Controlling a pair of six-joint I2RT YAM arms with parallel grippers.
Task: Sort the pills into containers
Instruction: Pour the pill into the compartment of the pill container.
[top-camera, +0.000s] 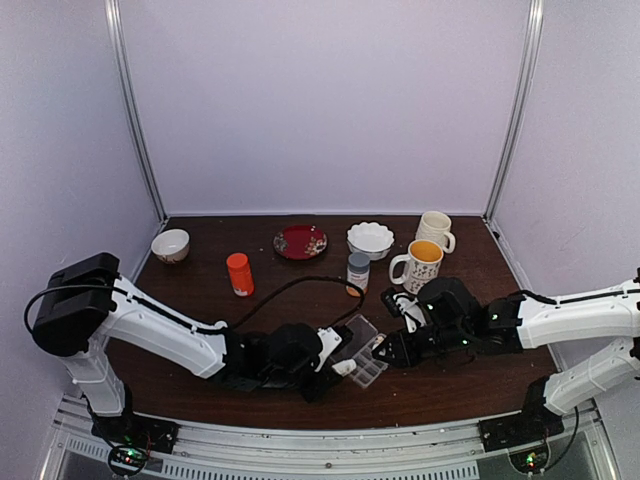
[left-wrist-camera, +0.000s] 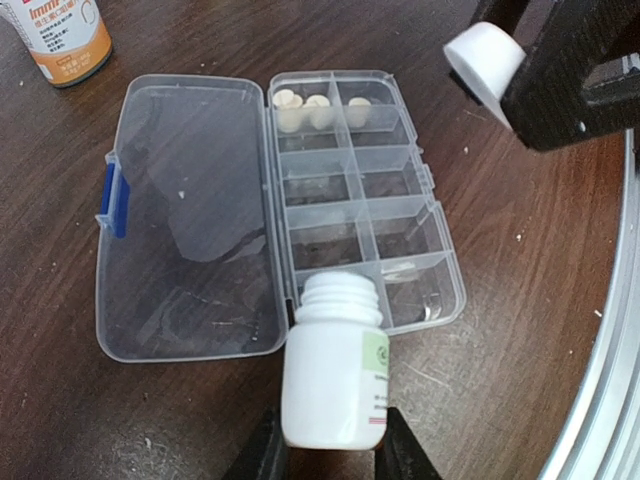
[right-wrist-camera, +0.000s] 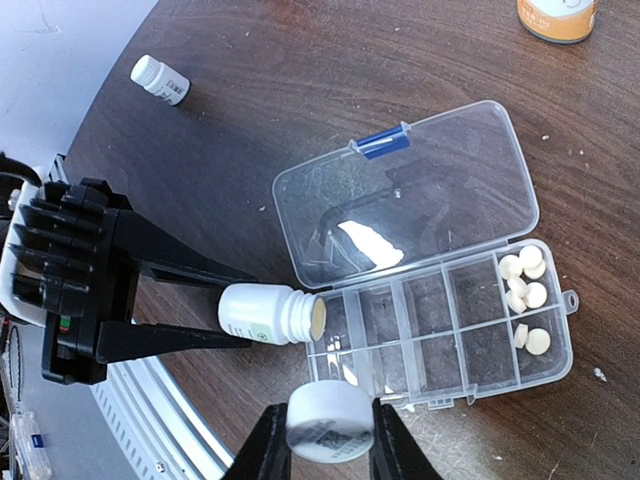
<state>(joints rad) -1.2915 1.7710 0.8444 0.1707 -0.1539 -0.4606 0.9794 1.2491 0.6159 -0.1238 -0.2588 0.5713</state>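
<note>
From above, our left gripper (top-camera: 338, 366) comes in from the left and our right gripper (top-camera: 388, 350) from the right. They meet over the organiser (top-camera: 368, 372) at the near middle of the table (top-camera: 200, 300). The orange bottle (top-camera: 239, 273), plate (top-camera: 300, 241) and mugs (top-camera: 417, 265) stand far back, out of the working area. At this size we cannot read either set of jaws.

In the left wrist view, our left gripper (left-wrist-camera: 335, 445) has its jaws clamped on the base of a white bottle (left-wrist-camera: 335, 375), parted only by the bottle's width. We hold the bottle tipped with its open mouth at the left end of the organiser (left-wrist-camera: 365, 190), so whatever spills should land in a compartment, not on the wood. The lid (left-wrist-camera: 185, 215) lies flat open on the far side, leaving every cell reachable. The pills (left-wrist-camera: 318, 102) sit in the two compartments at the right end; the middle ones look empty. The cap (left-wrist-camera: 485, 58) hangs off to the side in the other arm's grip.

In the right wrist view, our right gripper (right-wrist-camera: 328, 440) is closed on the cap (right-wrist-camera: 330, 422), keeping it clear of the pour. The white bottle (right-wrist-camera: 270, 313) lies on its side, mouth over the left-end cells of the organiser (right-wrist-camera: 440, 330). The pills (right-wrist-camera: 525, 280) are gathered at the right end. Something tan shows in the mouth; we cannot tell if it is a pill.
</note>
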